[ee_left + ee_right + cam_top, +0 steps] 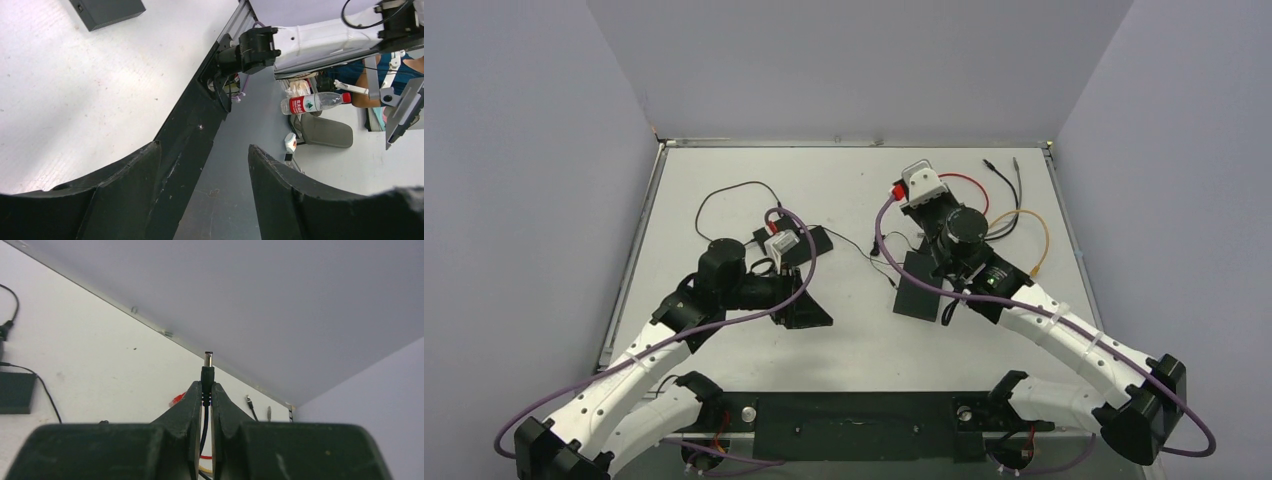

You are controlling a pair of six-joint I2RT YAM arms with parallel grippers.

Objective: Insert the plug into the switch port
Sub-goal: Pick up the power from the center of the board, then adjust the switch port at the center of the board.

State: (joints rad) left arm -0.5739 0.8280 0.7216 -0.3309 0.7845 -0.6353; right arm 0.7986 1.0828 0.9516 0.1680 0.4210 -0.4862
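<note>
My right gripper (206, 385) is shut on a black barrel plug (208, 360). The plug's metal tip sticks out past the fingertips and its thin cable runs back between the fingers. The gripper is raised and aims at the far wall; in the top view it sits under its white camera (936, 207). A flat black box (919, 285), the switch as far as I can tell, lies on the table just near of that gripper and shows in the left wrist view (107, 11); no port is visible. My left gripper (812, 312) is open and empty (204, 147), facing the near edge.
A second black box (809, 245) with a thin cable lies at centre left and shows in the right wrist view (15, 392). Red (969, 185), orange (1036, 240) and black (996, 170) cables lie at the far right. The black base bar (190, 125) runs along the near edge.
</note>
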